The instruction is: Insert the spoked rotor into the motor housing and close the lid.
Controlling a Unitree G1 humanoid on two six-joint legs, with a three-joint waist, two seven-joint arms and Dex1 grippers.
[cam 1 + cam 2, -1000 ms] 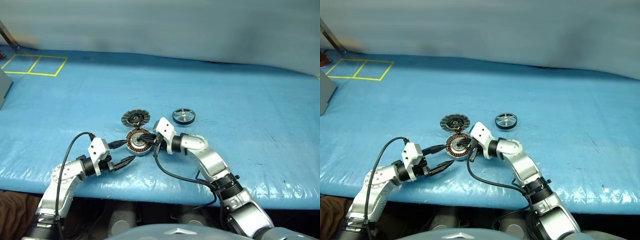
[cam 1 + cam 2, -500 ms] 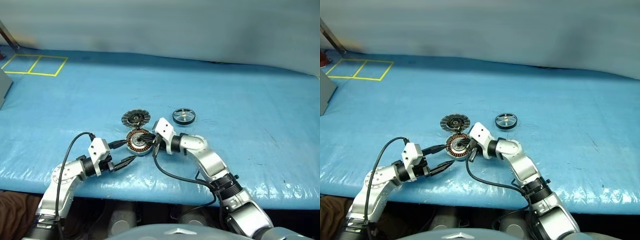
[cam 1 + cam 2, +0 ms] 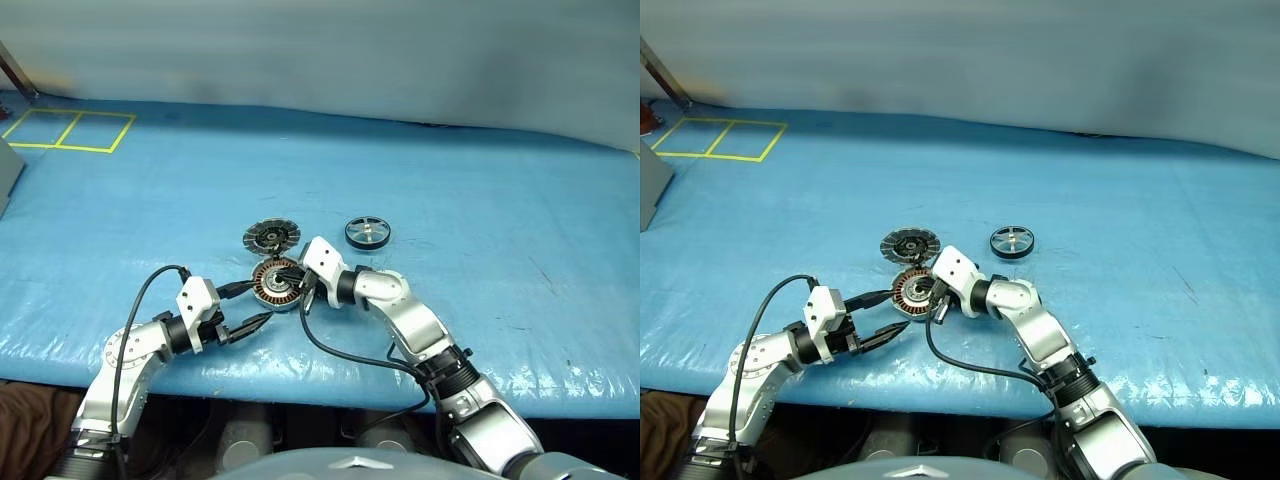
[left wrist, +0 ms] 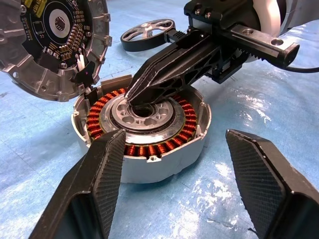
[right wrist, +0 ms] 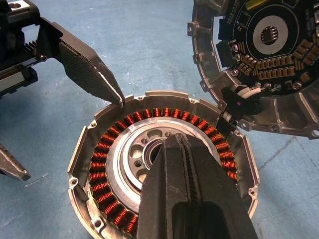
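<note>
Head views: on the blue counter, the round silver motor housing with copper coils is half hidden by the right gripper. The dark-faced lid and silver spoked rotor lie beyond.

Left wrist view: the left gripper, spread, flanks the housing.

Right wrist view: the right gripper's pressed-together fingers cover the hub; the lid is cut off.

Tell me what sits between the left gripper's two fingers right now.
The motor housing sits just ahead of the open left gripper, seen through the gap in the left wrist view; bare blue sheet lies directly between the fingers. The shut right gripper rests on its hub.

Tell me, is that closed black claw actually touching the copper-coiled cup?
Touching. The left wrist view shows the right end effector, shut, with its tip pressed onto the silver hub of the motor housing.
</note>
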